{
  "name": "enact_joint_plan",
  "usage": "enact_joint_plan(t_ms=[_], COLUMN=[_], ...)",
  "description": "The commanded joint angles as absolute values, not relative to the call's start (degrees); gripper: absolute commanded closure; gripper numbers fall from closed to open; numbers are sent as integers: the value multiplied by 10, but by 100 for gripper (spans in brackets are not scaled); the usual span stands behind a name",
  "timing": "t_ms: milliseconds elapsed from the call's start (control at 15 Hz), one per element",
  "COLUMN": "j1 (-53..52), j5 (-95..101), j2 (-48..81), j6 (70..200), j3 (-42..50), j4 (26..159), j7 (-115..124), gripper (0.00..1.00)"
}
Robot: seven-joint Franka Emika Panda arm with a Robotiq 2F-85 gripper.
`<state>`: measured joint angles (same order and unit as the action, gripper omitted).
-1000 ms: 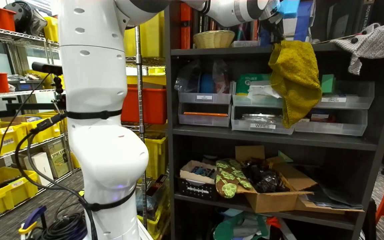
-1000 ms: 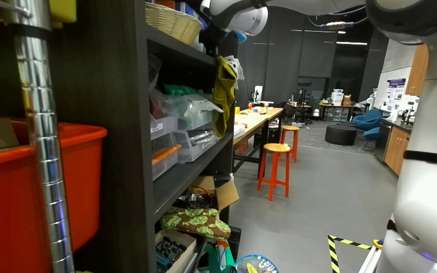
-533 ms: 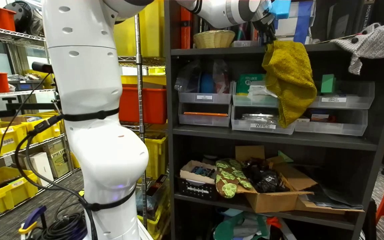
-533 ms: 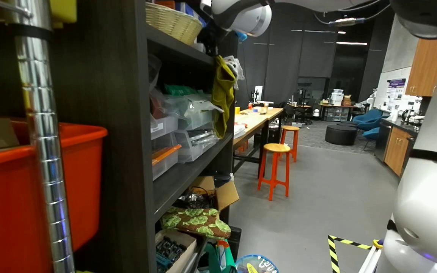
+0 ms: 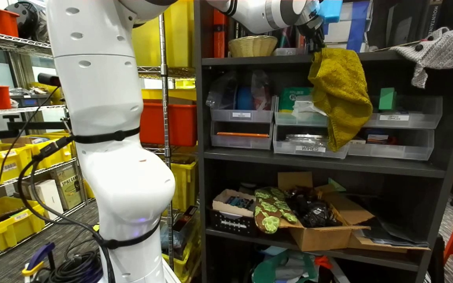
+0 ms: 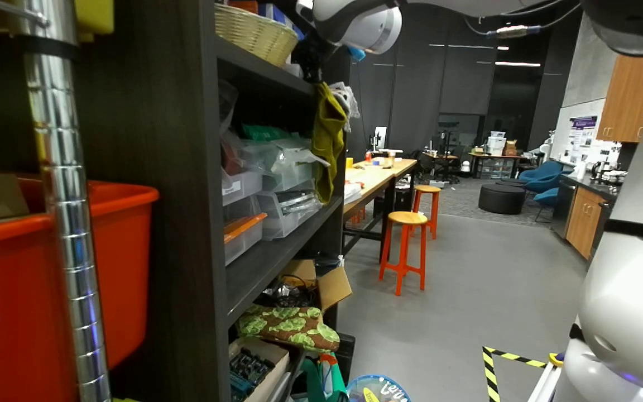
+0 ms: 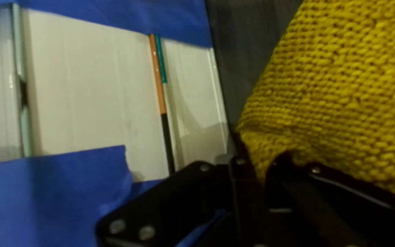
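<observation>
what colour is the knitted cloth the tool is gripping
Mustard yellow all over, as far as it shows; the knitted cloth is clearest in the wrist view.

The yellow knitted cloth [image 7: 341, 92] runs off the wrist view's right edge, the end effector [image 7: 260, 168] blurred.

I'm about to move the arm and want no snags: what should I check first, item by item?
1. Grip: black jointed fingers shut on an upper corner of the mustard-yellow knitted cloth: ok.
2. Cloth not touching the long, dark grey upper shelf board: contact unclear where it hangs in front; cannot tell.
3. Cloth's lower end free of the translucent, rectangular plastic bin labelled WIRES: they overlap in an exterior view; cannot tell.
4. Round, pale woven basket apart from the fingers: ok.
5. Grey crocheted piece with dark buttons apart from the cloth: ok.
</observation>
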<state>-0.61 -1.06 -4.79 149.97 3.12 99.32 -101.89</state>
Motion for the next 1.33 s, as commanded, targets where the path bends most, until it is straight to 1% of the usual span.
enact_joint_plan(t_ms=[0, 533, 1267], j1=[3, 35, 104], j5=[2, 3, -60], j2=[-27, 25, 124], j6=[1484, 1451, 1331], j3=[35, 49, 58], j4=[974, 894, 716], j7=[-987, -933, -907], gripper=[99, 99, 99])
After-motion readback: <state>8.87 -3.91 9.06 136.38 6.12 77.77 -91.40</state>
